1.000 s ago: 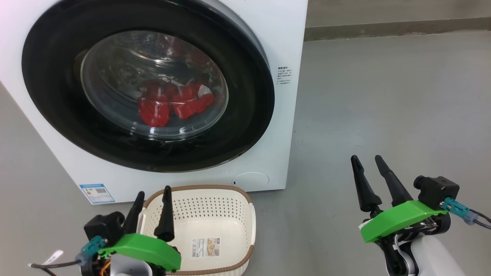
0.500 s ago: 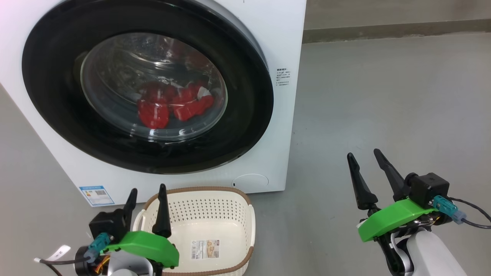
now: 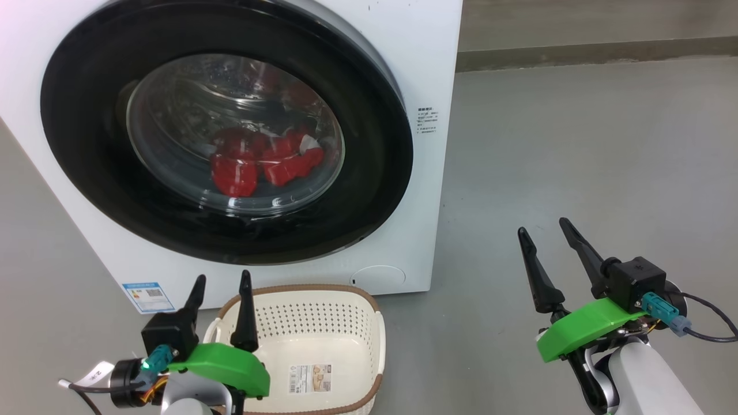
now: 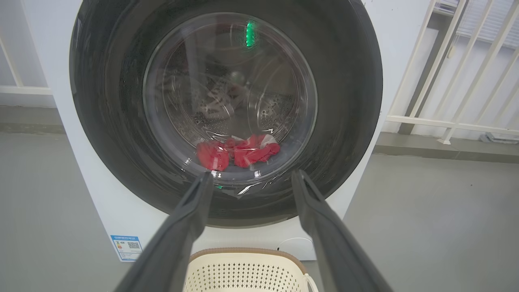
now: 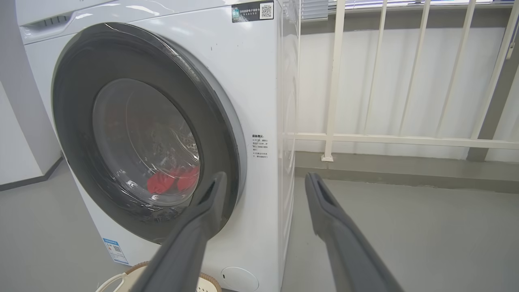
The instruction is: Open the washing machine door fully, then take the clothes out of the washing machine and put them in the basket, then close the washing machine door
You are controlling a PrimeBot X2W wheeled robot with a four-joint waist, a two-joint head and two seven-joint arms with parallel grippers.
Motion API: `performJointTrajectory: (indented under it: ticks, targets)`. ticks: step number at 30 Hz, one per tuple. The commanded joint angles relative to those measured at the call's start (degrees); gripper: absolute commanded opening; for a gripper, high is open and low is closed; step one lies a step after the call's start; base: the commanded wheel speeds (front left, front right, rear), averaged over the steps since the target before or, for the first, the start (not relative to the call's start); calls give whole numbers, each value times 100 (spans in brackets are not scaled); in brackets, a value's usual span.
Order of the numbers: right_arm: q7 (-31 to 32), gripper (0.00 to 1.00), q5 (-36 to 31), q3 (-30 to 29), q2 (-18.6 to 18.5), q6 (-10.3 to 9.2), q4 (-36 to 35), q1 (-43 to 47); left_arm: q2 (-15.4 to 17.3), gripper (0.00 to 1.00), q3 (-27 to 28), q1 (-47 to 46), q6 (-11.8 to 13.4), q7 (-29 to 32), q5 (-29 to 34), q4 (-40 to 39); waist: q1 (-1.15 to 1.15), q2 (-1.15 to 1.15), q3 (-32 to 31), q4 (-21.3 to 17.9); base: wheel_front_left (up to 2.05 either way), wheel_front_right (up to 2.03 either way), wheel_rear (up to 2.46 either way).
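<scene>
Washing machine door [image 3: 230,132] shut before left tool [image 3: 223,275] and right tool [image 3: 542,226], both spread, empty; basket [image 3: 311,286] beside left, on grey floor [image 3: 576,144].

White washing machine [image 3: 429,57], black-rimmed door [image 3: 81,150], red clothes [image 3: 236,173], cream perforated basket [image 3: 300,314] with brown rim

The washing machine [image 3: 426,57] runs off the head view's edge at 12 and 9 o'clock, and the rim of the washing machine door [image 3: 375,173] is clipped at 12. Reflections on the glass blur the clothes [image 3: 236,173], so their number cannot be told. The left gripper [image 3: 222,278] hides the basket [image 3: 346,323] corner at 8 o'clock. Print on the blue label [image 3: 147,295] is too small to read
</scene>
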Motion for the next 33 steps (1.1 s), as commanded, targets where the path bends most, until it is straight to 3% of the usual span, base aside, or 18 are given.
performJointTrajectory:
  ticks: [1, 21, 22, 23, 24, 25, 26, 33]
  targets:
    - [-52, 100, -37, 95, -4, 3, -148, -219, 97, 100, 188, -179, 33, -70, 75, -149, 0, 0, -1, 2, 0, 0, 0]
    - [-52, 100, 22, 7, -4, 3, -297, -221, 97, 100, 117, -79, 17, -70, -36, -470, 0, 0, 208, 36, 0, 0, 0]
    - [-52, 80, 44, -8, -4, 3, -298, -234, 97, 100, 105, -82, 15, -70, -41, -499, 0, 0, 240, 51, 0, 0, 0]
    - [-52, 48, 48, -20, -4, 3, -302, -251, 97, 100, 91, -88, 15, -70, -46, -531, 0, 0, 273, 65, 0, 0, 0]
    - [-52, 37, 46, -31, -4, 3, -311, -266, 97, 100, 77, -93, 15, -70, -51, -566, 0, 0, 304, 79, 0, 0, 0]
    - [-52, 10, 51, -36, -4, 3, -320, -279, 97, 100, 59, -98, 16, -70, -51, -605, 0, 0, 339, 94, 0, 0, 0]
    - [-52, 0, 65, -38, -4, 3, -326, -297, 97, 100, 41, -102, 21, -70, -50, -648, 0, 0, 381, 110, 0, 0, 0]
    - [-52, 0, 109, -107, -4, 3, -443, -550, 97, 100, -63, -188, 53, -70, -62, -1044, 0, 0, 814, 220, 0, 0, 0]
